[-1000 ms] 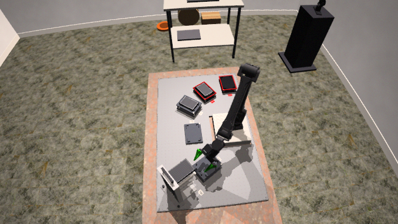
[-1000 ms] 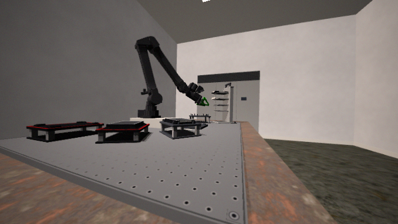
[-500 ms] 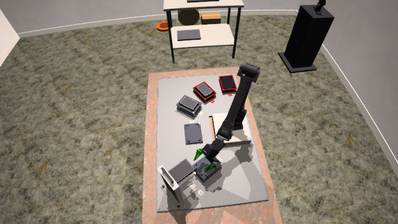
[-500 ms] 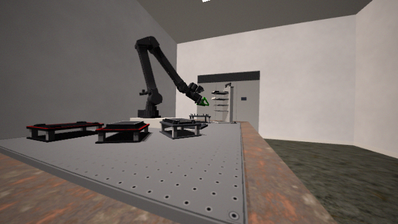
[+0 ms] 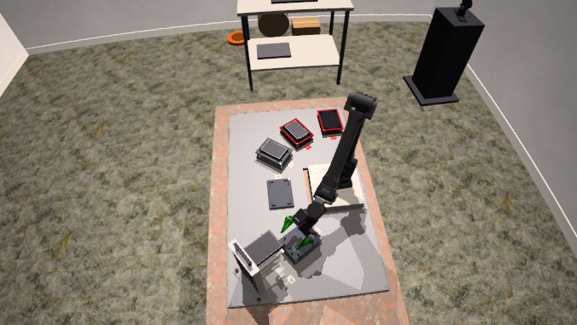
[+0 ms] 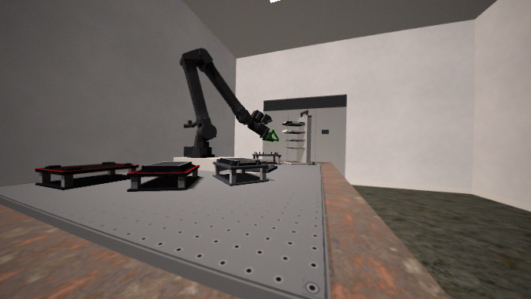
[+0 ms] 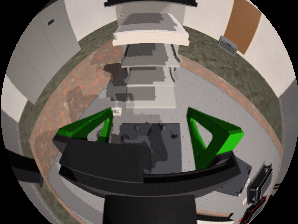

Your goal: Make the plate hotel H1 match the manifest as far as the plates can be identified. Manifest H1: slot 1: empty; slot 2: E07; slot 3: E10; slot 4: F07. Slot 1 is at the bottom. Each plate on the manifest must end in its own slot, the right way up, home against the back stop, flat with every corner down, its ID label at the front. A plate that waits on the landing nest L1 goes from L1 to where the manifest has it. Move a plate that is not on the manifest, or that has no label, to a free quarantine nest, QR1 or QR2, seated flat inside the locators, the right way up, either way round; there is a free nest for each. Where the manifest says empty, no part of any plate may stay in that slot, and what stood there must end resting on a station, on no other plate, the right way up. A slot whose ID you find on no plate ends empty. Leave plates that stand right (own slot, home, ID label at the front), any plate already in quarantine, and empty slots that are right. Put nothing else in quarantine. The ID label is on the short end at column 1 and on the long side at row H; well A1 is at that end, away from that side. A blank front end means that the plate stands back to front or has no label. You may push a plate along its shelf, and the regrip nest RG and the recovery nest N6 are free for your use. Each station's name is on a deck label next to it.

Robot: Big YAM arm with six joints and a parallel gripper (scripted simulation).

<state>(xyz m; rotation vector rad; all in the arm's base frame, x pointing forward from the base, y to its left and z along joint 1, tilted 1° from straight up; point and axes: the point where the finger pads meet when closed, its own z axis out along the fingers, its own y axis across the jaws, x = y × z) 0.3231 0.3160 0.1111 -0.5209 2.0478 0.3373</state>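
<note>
The plate hotel H1 (image 5: 243, 256) (image 6: 298, 135) (image 7: 149, 30) stands at the deck's near left corner. A dark plate (image 5: 264, 247) lies on its top level. In the wrist view several shelves stack ahead of me, and I cannot read any labels. My gripper (image 5: 297, 233) (image 6: 272, 135) (image 7: 149, 111) is open and empty. It hangs a little above an empty dark nest (image 5: 298, 255) (image 7: 143, 139) right in front of the hotel and faces the shelves.
A grey nest holds a plate (image 5: 274, 149) (image 6: 239, 160). One red-rimmed quarantine nest holds a plate (image 5: 297, 130) (image 6: 166, 166); the other red-rimmed nest (image 5: 330, 120) (image 6: 86, 167) is empty. A flat dark nest (image 5: 280, 193) lies mid-deck. The arm's base (image 5: 342, 179) stands at the right.
</note>
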